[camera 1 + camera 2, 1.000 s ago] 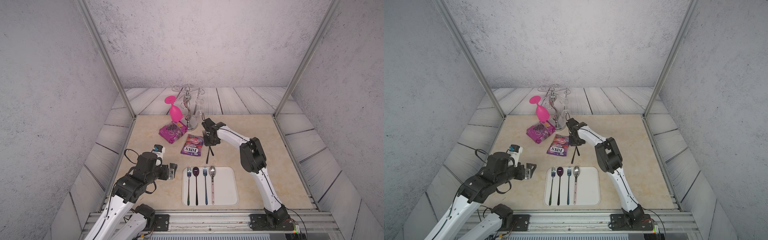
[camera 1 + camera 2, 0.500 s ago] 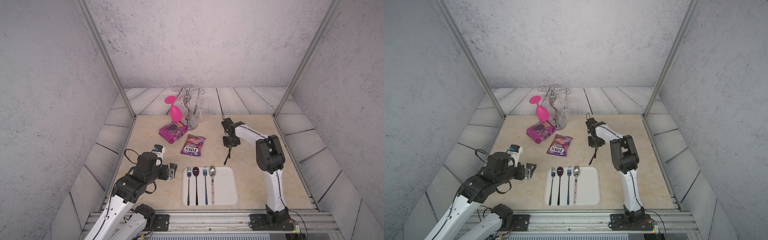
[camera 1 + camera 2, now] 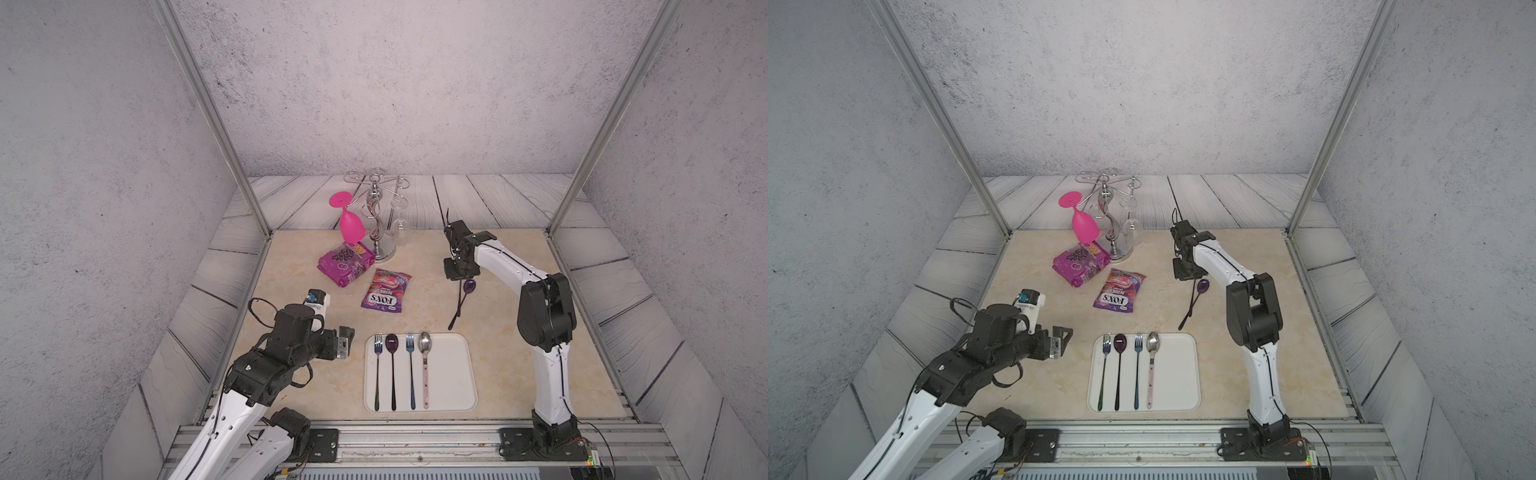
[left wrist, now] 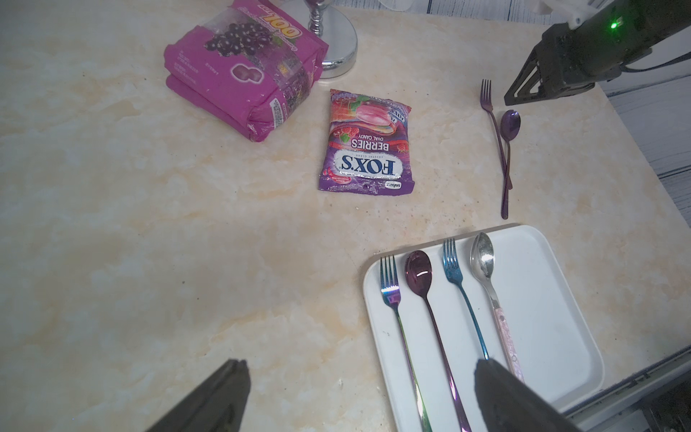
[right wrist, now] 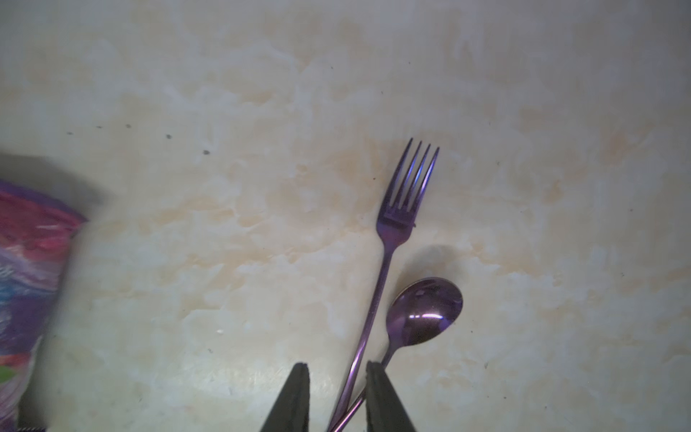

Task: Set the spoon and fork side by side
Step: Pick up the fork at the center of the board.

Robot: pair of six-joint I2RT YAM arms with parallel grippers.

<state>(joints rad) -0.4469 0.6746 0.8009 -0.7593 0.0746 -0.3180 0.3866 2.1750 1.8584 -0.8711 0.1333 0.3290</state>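
Left of the white tray (image 3: pixel 457 374), the left gripper (image 4: pixel 361 366) is held wide open and empty. Beyond the tray's far edge, the right gripper (image 5: pixel 336 368) is parted narrowly, nothing clamped; the purple fork (image 5: pixel 396 224) and spoon (image 5: pixel 426 310) are laid there, handles crossed on the table, clear of its jaws.

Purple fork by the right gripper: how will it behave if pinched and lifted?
Likely stiff: the purple fork looks like thin metal, so no droop. Probably slippery: its glossy, narrow handle could twist in the right gripper. Its handle crosses the purple spoon, so lifting may disturb that.
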